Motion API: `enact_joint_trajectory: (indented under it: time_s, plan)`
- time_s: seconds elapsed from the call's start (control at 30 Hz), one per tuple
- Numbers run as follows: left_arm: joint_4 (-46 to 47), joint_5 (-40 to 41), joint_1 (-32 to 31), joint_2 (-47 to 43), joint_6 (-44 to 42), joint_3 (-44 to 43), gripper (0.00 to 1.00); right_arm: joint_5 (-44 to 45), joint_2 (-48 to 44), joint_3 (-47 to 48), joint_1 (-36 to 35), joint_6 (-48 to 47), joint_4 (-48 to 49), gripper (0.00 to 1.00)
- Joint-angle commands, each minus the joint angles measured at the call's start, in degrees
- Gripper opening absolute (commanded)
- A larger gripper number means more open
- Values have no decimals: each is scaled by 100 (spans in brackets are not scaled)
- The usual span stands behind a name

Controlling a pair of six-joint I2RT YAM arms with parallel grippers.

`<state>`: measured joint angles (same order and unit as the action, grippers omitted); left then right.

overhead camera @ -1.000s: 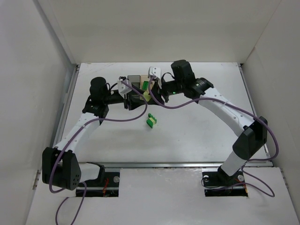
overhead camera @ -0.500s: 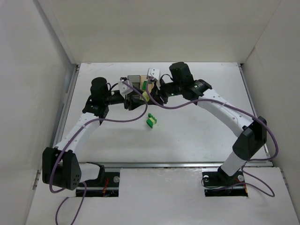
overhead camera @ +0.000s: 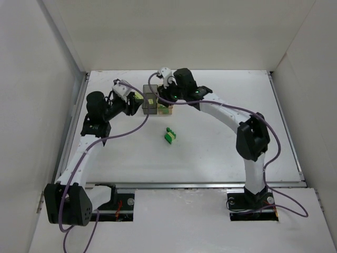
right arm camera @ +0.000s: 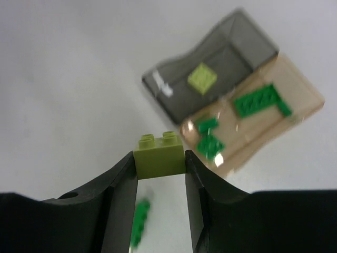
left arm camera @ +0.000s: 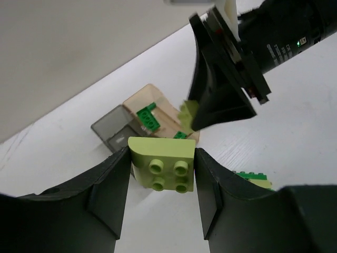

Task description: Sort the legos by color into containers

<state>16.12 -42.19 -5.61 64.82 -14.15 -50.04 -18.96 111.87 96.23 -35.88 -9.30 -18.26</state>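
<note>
Right tool (right arm camera: 159, 164) now leftward, beside grey bin (right arm camera: 231, 47)

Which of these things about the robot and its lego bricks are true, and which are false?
1. The left gripper grips a pale yellow-green brick. True.
2. The right gripper is empty. False: it grips a second pale yellow-green brick.
3. The tan bin holds only pale bricks. False: dark green bricks lie in it.
4. The dark grey bin is empty. False: one pale square brick lies in it.
5. Some loose bricks lie on the table outside both bins. True.
</note>
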Motion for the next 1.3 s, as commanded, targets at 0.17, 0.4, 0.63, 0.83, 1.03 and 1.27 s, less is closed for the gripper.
enact_joint_trajectory:
  time_s: [0.17, 0.4, 0.63, 0.83, 1.03, 1.27]
  plan:
    - [199, 1784, -11, -505, 633, 583, 0, 1298, 1949, 2540, -227, 1254, 675, 12]
    - [146, 1732, -11, -506, 519, 636, 0, 1386, 2523, 3253, -279, 1369, 675, 71]
    - [462, 1469, -11, 73, 466, 522, 0, 1227, 1919, 3078, -279, 1369, 727, 89]
    - [603, 1038, -11, 1040, 466, -65, 0, 2598, 987, 2158, -279, 1422, 728, 94]
    - [594, 677, -213, 2402, -166, -954, 0, 2985, -156, 768, -51, 1475, 675, 94]
    - [497, 905, -266, 3564, -430, -1746, 23, 3469, -1053, -692, -51, 1580, 675, 94]
